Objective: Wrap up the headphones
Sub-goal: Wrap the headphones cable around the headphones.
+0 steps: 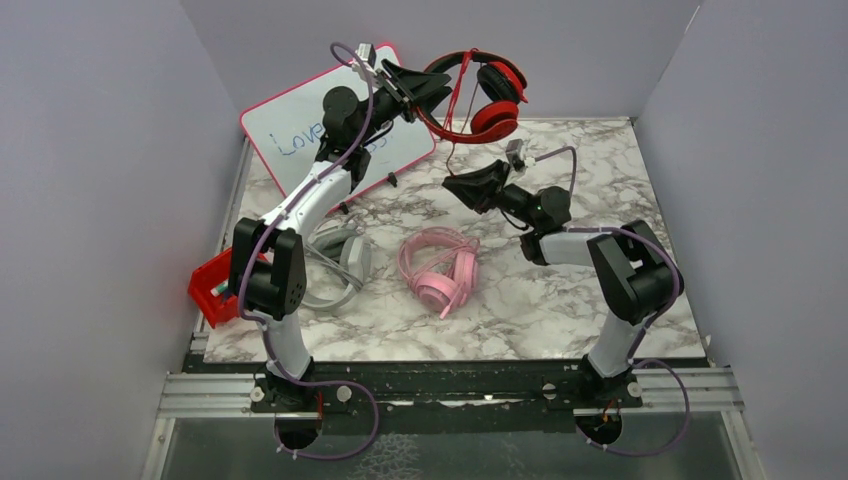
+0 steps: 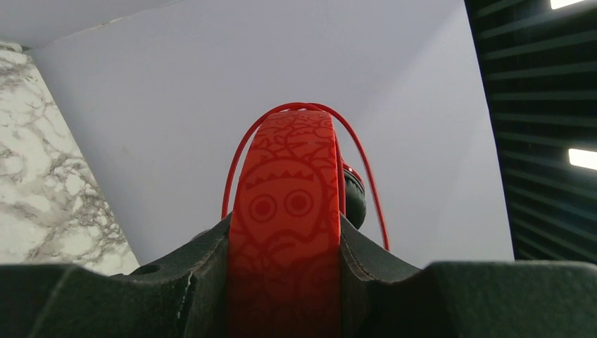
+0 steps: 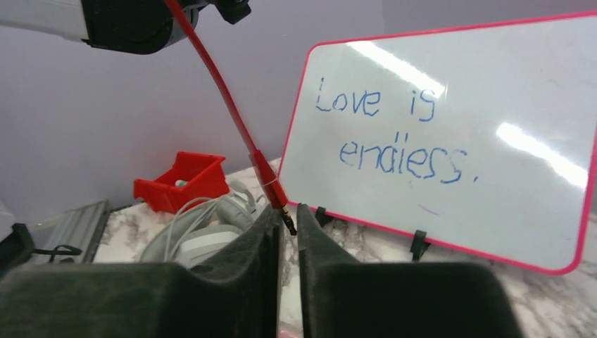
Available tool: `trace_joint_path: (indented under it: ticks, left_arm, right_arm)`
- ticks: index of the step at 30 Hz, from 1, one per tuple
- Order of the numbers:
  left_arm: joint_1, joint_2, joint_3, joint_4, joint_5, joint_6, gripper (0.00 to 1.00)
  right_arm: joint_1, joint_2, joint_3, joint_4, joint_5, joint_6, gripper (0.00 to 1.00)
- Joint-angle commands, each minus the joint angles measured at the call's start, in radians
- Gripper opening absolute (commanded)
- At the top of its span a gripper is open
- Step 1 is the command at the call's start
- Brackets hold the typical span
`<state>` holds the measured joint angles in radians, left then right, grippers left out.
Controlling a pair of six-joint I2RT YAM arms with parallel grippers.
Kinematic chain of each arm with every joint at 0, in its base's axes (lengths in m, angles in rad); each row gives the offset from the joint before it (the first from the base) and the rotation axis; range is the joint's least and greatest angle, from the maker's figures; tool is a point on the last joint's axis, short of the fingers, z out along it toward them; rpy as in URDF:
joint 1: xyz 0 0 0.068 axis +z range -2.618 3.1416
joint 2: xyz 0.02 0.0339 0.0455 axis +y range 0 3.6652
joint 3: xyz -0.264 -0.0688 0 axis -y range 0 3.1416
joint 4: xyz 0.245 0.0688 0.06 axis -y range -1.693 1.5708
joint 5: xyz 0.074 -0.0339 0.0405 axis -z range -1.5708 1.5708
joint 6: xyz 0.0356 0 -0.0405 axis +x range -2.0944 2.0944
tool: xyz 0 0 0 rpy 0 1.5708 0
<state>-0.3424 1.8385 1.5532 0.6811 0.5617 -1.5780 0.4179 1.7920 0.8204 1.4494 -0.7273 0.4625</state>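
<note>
Glossy plastic headband (image 2: 285, 232), smooth rubbery cable (image 3: 225, 91), polished marbled tabletop (image 1: 560, 300).

Marble table (image 1: 560, 300): pink headphones (image 1: 440, 268), grey headphones (image 1: 345, 262), whiteboard (image 1: 300, 130)

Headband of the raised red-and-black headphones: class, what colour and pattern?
Red headband with darker cartoon-face doodles; clearest in left wrist view.

Red pair (image 1: 480, 95): up off the surface, patterned band clamped between left fingers (image 2: 176, 282), cups beyond them. Cable (image 3: 225, 91): red, slanting down, plug (image 3: 280, 201) at the tips of right fingers (image 3: 239, 282). Pink pair (image 1: 440, 265): flat on the surface, near right fingers. Grey pair (image 1: 352, 258): flat, well apart from left fingers.
</note>
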Motion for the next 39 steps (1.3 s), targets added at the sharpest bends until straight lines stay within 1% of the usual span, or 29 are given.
trace_joint_path:
  ticks: [1, 3, 4, 9, 13, 16, 20, 25, 29, 32, 39]
  left_arm:
    - [-0.004, -0.049, -0.018, 0.106, 0.036, -0.06, 0.0]
    - [-0.004, -0.059, -0.037, 0.108, 0.045, -0.06, 0.0]
    - [-0.004, -0.064, -0.048, 0.11, 0.044, -0.059, 0.0]
    - [-0.004, -0.068, -0.052, 0.114, 0.048, -0.059, 0.0]
    - [-0.004, -0.078, -0.06, 0.117, 0.061, -0.078, 0.0]
    - [-0.004, -0.076, -0.052, 0.117, 0.113, -0.094, 0.0]
    - [-0.004, -0.082, -0.08, 0.118, 0.196, -0.092, 0.0]
    - [-0.006, -0.095, -0.146, 0.117, 0.256, -0.039, 0.0]
    - [-0.01, -0.096, -0.21, 0.117, 0.264, -0.003, 0.0]
    - [-0.011, -0.09, -0.236, 0.114, 0.274, 0.017, 0.0]
    - [-0.007, -0.065, -0.233, 0.112, 0.27, 0.03, 0.0]
  right_arm:
    - [0.003, 0.013, 0.018, 0.097, 0.053, -0.024, 0.11]
    - [0.004, 0.006, 0.02, 0.104, 0.044, -0.018, 0.01]
    - [0.004, 0.0, 0.018, 0.104, 0.039, -0.019, 0.0]
    - [0.002, -0.019, -0.01, 0.088, 0.043, -0.045, 0.0]
    - [-0.011, -0.007, -0.023, 0.107, 0.047, -0.032, 0.0]
    - [-0.034, 0.003, -0.001, 0.056, 0.026, -0.044, 0.0]
    - [-0.081, 0.023, 0.041, 0.017, -0.057, -0.028, 0.0]
    - [-0.143, 0.047, 0.049, 0.057, -0.156, 0.048, 0.0]
    - [-0.148, 0.038, 0.038, 0.111, -0.23, 0.112, 0.0]
    - [-0.151, 0.033, 0.023, 0.174, -0.255, 0.177, 0.0]
    - [-0.17, 0.01, -0.038, 0.214, -0.289, 0.181, 0.0]
